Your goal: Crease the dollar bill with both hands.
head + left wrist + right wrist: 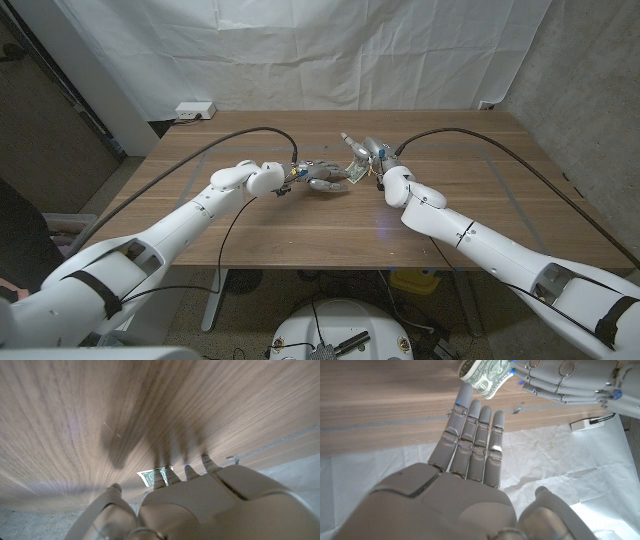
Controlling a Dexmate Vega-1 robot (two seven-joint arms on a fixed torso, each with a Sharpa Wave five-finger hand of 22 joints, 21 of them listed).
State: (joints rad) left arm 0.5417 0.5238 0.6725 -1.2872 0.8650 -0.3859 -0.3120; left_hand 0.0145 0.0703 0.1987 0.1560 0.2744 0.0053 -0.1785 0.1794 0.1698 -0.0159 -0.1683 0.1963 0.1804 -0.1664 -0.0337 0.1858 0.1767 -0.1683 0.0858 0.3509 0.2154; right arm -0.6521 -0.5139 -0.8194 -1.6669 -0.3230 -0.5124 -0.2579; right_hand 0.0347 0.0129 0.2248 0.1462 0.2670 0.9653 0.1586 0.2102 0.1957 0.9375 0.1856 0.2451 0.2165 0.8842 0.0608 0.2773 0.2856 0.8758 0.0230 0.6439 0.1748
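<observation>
The dollar bill lies mid-table between my two hands, bent into a rounded fold. My left hand reaches to it from the left. Its fingertips press down on one end of the bill, and the thumb stands apart. My right hand comes from the far right side with straight fingers held close together. Its fingertips are at the bill's raised fold, and the left hand shows beyond it. Neither hand grips the bill.
The wooden table has bare room all around the hands. A white power strip sits at the far left corner. Black cables run along both arms. A white sheet hangs behind the table.
</observation>
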